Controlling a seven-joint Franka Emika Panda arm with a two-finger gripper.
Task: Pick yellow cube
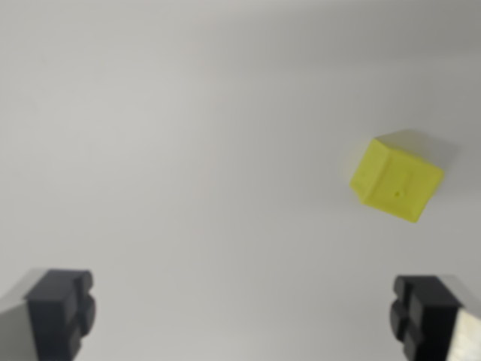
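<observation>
The pincer (244,320) is hanging above the pale worktop (165,135) with its two dark fingertips (60,312) spread wide, one at each lower corner of the wrist view, and nothing is sitting between them. The yellow cube (396,180) is lying on the worktop toward the wrist view's right, above the right-hand fingertip and well off the centre line, turned at an angle so its edges are running diagonally. It is resting free, with nothing crowding it.

By my reading, this is the lining-up phase. To do it cleanly, the arm is needing to slide toward the wrist view's right and upward until the cube is sitting midway between the fingertips, then rotate the wrist so the pads are facing two flat sides rather than corners. Only then is a straight descent worth making.
</observation>
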